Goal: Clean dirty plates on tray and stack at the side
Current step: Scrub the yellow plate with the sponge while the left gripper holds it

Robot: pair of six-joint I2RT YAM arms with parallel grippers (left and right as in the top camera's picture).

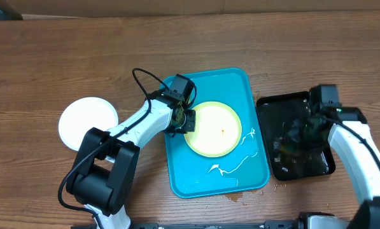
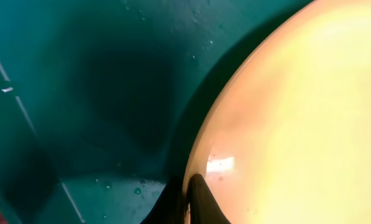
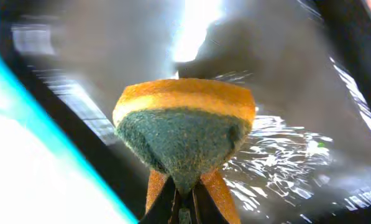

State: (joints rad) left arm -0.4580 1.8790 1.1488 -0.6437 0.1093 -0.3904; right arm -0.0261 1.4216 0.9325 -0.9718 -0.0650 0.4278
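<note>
The pale yellow-green plate (image 1: 215,129) lies on the blue tray (image 1: 196,172) with a small orange smear at its centre. My left gripper (image 1: 188,121) is at the plate's left edge. In the left wrist view the fingers (image 2: 188,199) are shut on the plate's rim (image 2: 297,112) above the tray floor (image 2: 79,93). A white plate (image 1: 88,122) lies on the table at the left; I cannot tell if another is under it. My right gripper (image 1: 302,129) is over the black tray and shut (image 3: 185,199) on an orange and green sponge (image 3: 182,130).
The black tray (image 1: 285,97) with water in it stands right of the blue tray. White foam streaks (image 1: 231,166) lie on the blue tray's front right part. A small wet patch (image 1: 234,196) is on the table at the tray's front edge.
</note>
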